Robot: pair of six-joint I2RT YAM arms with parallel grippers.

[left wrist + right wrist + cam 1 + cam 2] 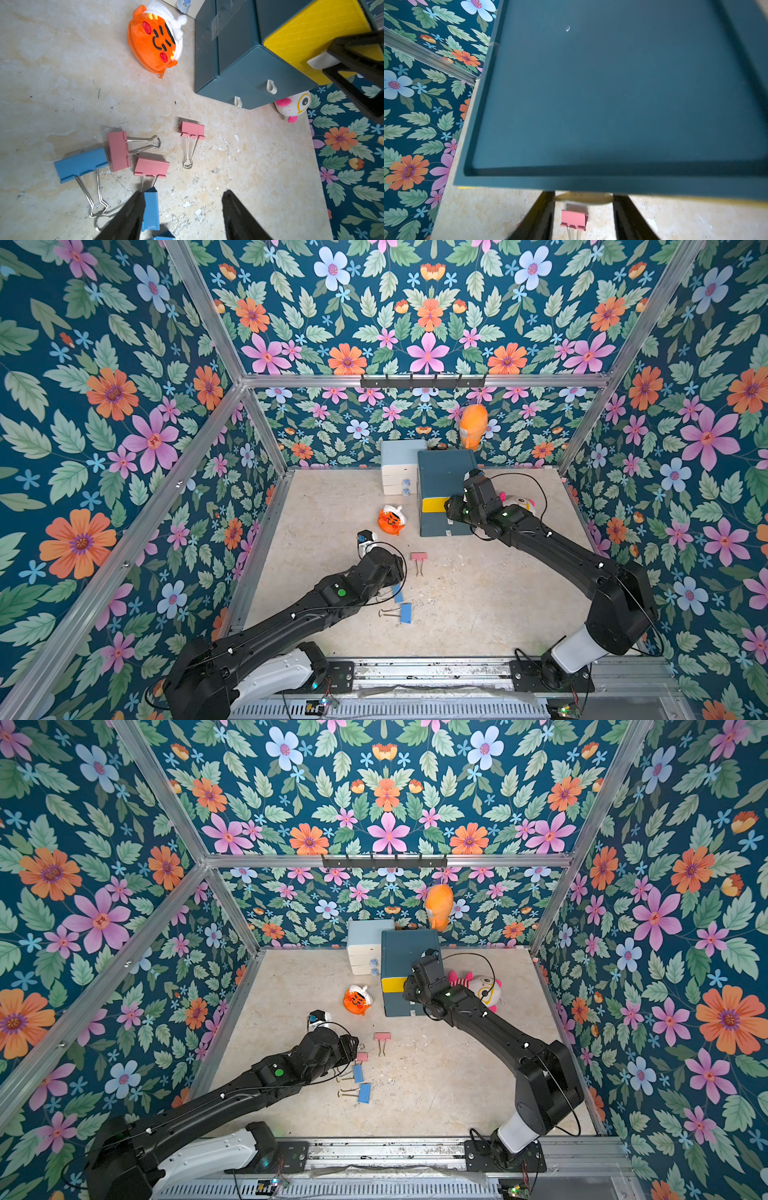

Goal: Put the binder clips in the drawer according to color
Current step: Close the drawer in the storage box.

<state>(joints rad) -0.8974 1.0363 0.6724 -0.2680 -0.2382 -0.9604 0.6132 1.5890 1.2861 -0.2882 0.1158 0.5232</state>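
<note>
Left wrist view: my left gripper (182, 192) hangs with its fingers well apart and nothing held between them. The binder clips (151, 167) lie on the table (62, 83) just ahead of my fingertips, three pink and at least three blue. The nearest blue clip (151, 209) lies against the inner side of one finger, in the gap, and its long body runs the way that finger points. A lone pink clip (192, 129) sits farther ahead, with its wire handles trailing back toward me. Beyond it stands the drawer (239, 62). My right gripper (328, 60) is at its yellow front (311, 27), one finger on each side of the white pull (318, 61).

Right wrist view: the cabinet's teal top fills the space ahead of me. The white pull lies crosswise in my gap, and its ends reach both fingers. I cannot tell whether I am pinching it or only bracketing it. The yellow front shows only as a thin edge, so I judge it shut or barely started.

The next move turns on that pull. The yellow front should slide straight back toward my right wrist, away from the cabinet. A skewed tug could slip off the pull or drag the whole unit.

In both top views my left arm is over the clips, while my right arm is well apart from them at the cabinet front. I judge that the right opens and the left, being nearer, carries.
</note>
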